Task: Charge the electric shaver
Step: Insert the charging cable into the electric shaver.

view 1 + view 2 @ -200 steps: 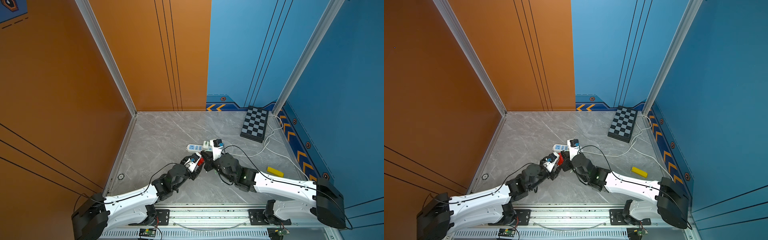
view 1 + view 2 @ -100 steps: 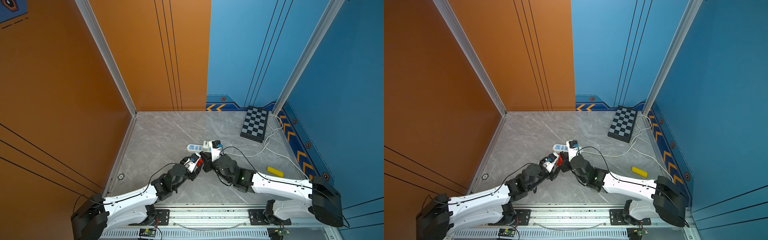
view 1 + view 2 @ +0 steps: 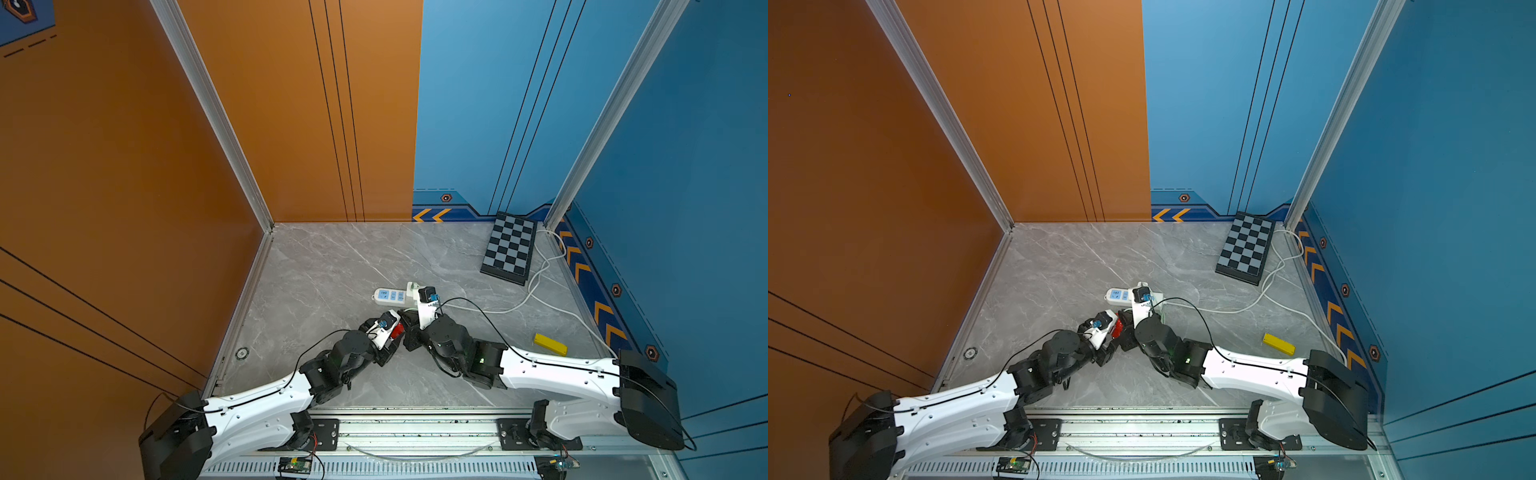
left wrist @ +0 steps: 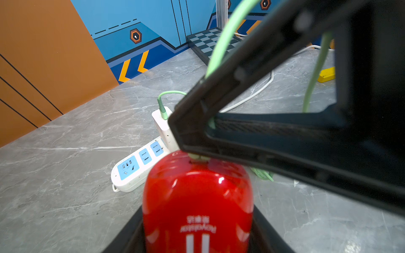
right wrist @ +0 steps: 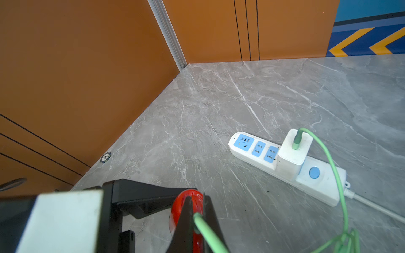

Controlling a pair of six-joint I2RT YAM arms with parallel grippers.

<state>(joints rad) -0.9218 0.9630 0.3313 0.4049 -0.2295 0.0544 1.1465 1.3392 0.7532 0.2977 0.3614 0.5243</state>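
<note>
Plugging in | electric shaver (image 4: pixel 197 192) is clamped between left gripper (image 4: pixel 197 237) jaws, port end at right gripper (image 5: pixel 195 210) tips | right gripper is pinched shut on green cable (image 5: pixel 207 230) plug | plug should be kept square w/ port, pushed straight.

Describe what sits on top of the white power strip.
A charger cube is plugged into the power strip, a green cable in its top. Three blue sockets and a blue button are free. The socket under the cube is hidden.
</note>
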